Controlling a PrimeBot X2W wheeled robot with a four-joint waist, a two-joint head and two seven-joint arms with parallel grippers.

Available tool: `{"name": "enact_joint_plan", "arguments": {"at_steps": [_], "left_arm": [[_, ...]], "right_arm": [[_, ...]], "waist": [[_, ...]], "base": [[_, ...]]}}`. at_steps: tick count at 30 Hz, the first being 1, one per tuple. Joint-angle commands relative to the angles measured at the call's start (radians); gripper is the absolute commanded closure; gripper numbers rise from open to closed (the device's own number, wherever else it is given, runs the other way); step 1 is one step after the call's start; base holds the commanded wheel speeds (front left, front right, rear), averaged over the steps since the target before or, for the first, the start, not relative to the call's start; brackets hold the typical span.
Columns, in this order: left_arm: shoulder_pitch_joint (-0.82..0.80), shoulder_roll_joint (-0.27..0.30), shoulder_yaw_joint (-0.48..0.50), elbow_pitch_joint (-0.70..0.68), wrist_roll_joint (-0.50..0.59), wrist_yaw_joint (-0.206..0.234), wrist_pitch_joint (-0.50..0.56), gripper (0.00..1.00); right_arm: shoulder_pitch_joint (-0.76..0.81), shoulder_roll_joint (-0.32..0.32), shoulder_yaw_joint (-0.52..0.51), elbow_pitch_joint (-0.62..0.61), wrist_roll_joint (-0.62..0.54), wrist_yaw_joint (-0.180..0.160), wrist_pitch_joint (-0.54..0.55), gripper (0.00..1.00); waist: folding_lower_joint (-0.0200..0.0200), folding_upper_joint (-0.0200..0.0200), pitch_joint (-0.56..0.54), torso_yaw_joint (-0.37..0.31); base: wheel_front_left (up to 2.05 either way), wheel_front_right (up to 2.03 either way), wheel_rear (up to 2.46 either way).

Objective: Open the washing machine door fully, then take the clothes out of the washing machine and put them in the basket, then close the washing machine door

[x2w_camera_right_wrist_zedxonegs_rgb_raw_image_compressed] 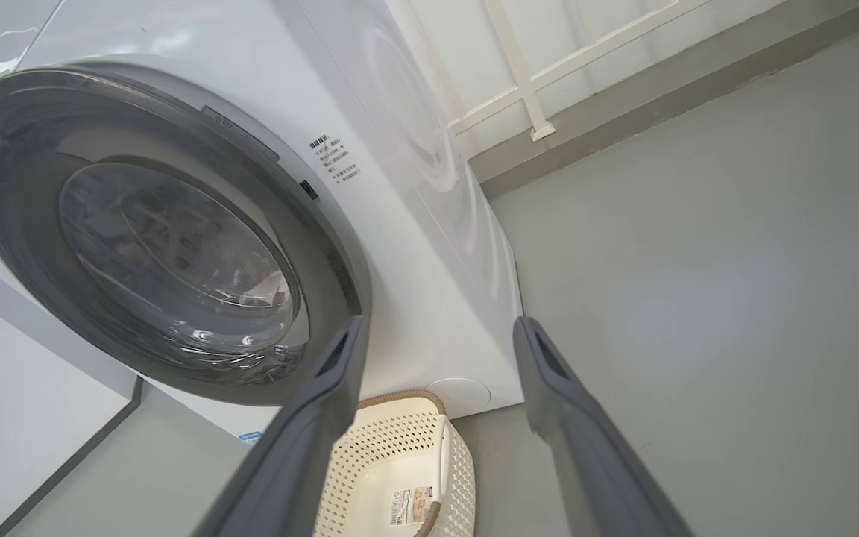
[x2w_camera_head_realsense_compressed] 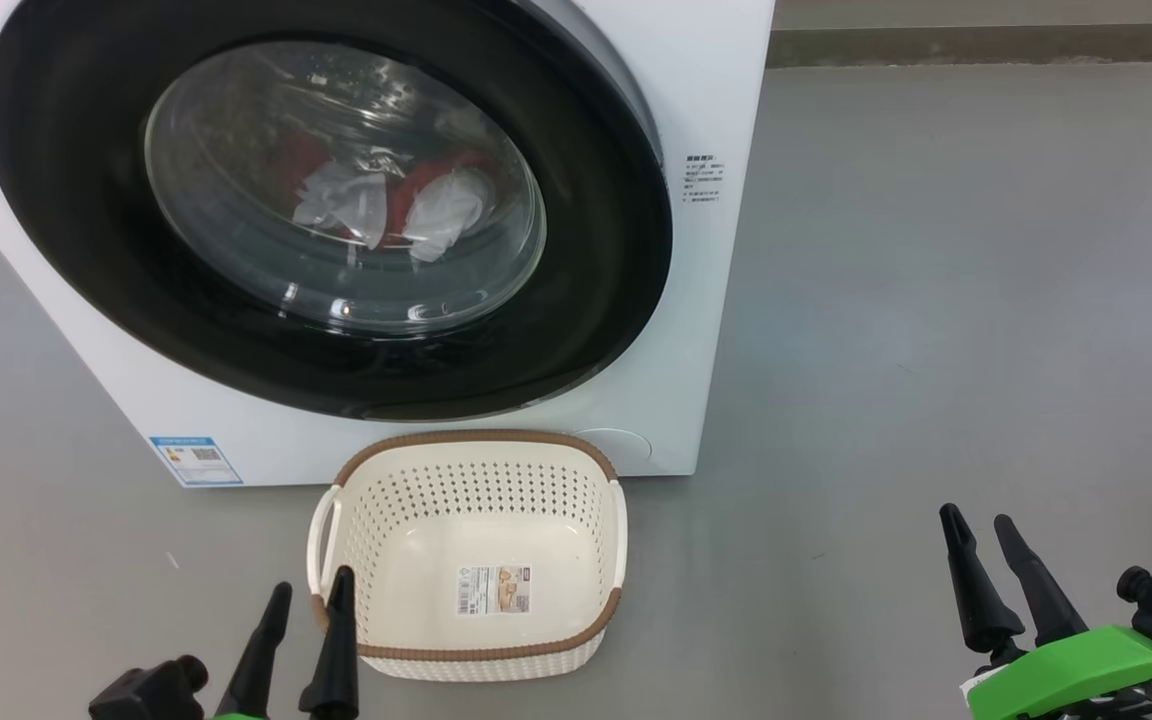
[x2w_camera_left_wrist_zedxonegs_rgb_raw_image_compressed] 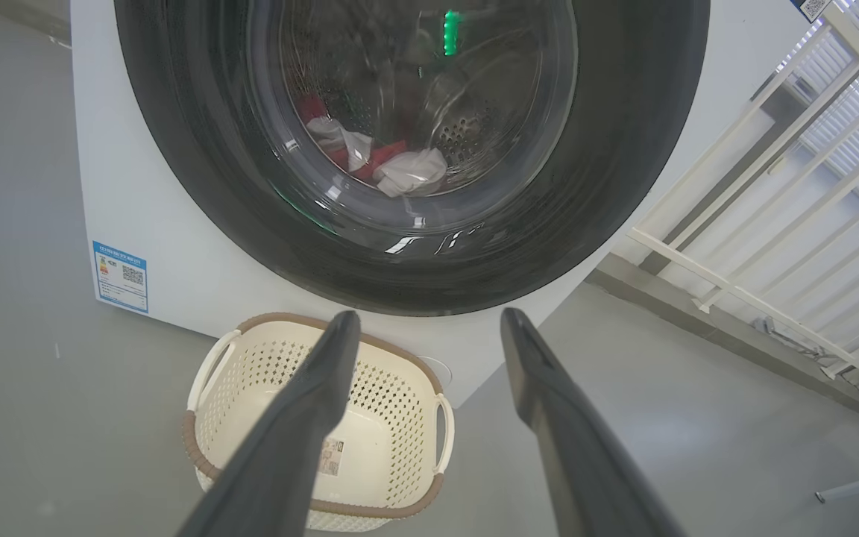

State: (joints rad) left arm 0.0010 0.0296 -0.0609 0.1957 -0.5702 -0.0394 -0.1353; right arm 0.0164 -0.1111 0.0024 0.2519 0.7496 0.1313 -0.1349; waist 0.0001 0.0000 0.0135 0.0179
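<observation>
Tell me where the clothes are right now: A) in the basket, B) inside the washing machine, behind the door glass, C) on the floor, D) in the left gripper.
B: the red and white clothes show through the glass of the washing machine door, and the basket has just a paper label in it.

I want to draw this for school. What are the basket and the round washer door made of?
The basket looks like matte cream plastic, punched with holes; its brown rim only imitates weaving. The washing machine door seems glossy black plastic around a bulging clear porthole, probably glass, judging by reflections.
</observation>
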Motion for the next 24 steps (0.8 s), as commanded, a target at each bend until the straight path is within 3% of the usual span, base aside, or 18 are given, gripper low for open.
{"name": "enact_joint_plan", "arguments": {"at_steps": [1, 24], "left_arm": [[-0.013, 0.015, 0.019, -0.033, 0.029, 0.007, -0.015, 0.0], [-0.003, 0.018, -0.003, -0.052, 0.277, 0.02, -0.08, 0.0]], "right_arm": [[-0.011, -0.021, 0.014, -0.031, -0.028, 0.0, -0.016, 0.0], [0.026, -0.035, -0.014, -0.061, -0.219, 0.0, -0.08, 0.0]], "waist": [[-0.0001, 0.0, 0.0, 0.001], [-0.0001, 0.0, -0.006, 0.007]], "base": [[0.0, 0.0, 0.0], [0.0, 0.0, 0.0]]}}
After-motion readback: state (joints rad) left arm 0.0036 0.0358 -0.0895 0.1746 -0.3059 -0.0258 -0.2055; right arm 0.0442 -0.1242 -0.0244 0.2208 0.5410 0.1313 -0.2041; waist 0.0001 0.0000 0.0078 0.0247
